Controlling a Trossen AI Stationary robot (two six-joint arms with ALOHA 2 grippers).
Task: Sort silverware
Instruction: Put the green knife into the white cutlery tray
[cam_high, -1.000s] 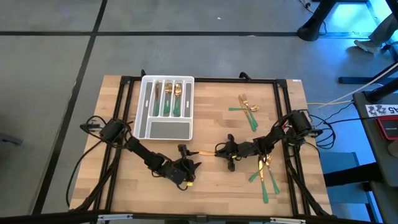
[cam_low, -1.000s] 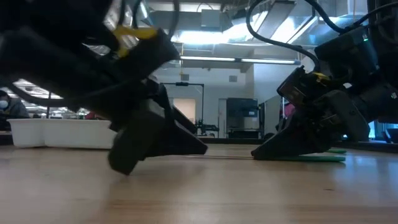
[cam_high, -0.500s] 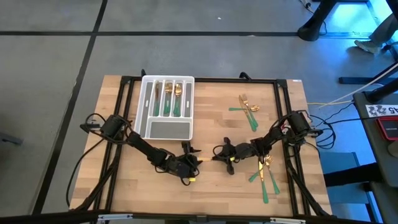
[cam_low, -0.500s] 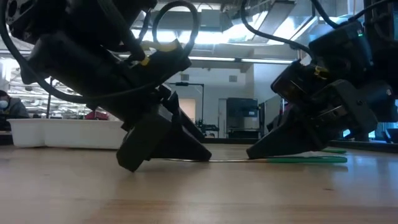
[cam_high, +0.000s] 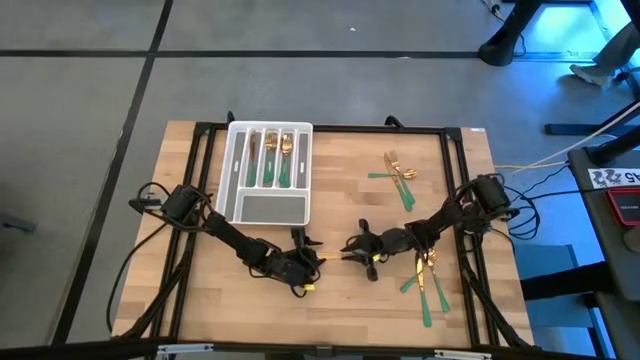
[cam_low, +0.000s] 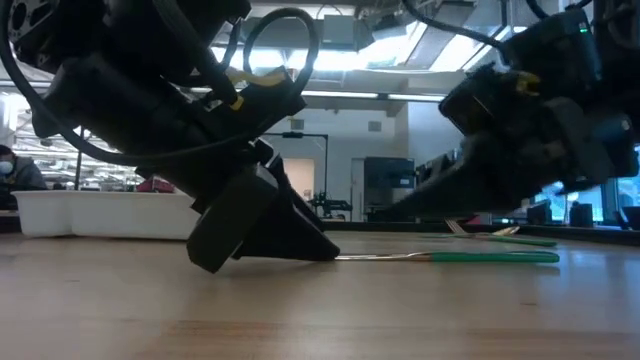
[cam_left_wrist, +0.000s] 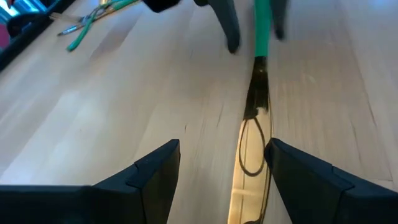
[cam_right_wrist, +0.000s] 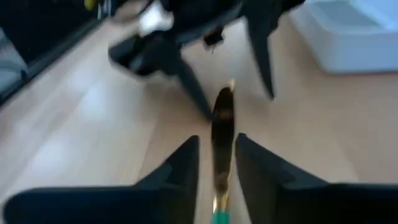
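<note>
A: Where does the piece in play lie?

B: A single utensil (cam_low: 450, 257), gold head and slim green handle, lies flat on the wooden table (cam_high: 340, 195) near its front middle, between the two grippers. In the left wrist view its gold head (cam_left_wrist: 252, 134) points into the gap between that arm's fingers.

A: State of the left gripper?

B: The left gripper (cam_high: 312, 258) sits low at the table, tips at the utensil's gold end, fingers (cam_left_wrist: 149, 177) spread apart, with the head lying between them rather than pinched.

A: And the right gripper?

B: The right gripper (cam_high: 350, 249) is raised off the table above the handle end; in the low view the utensil lies free beneath it. Its fingers (cam_right_wrist: 180, 168) stand apart with a narrow gap.

A: The remaining silverware?

B: Several pieces stand in the slots of the white tray (cam_high: 234, 170) at the table's far left. A small cluster (cam_high: 397, 176) lies far right, and another group (cam_high: 427, 280) near right, beside the right arm.
</note>
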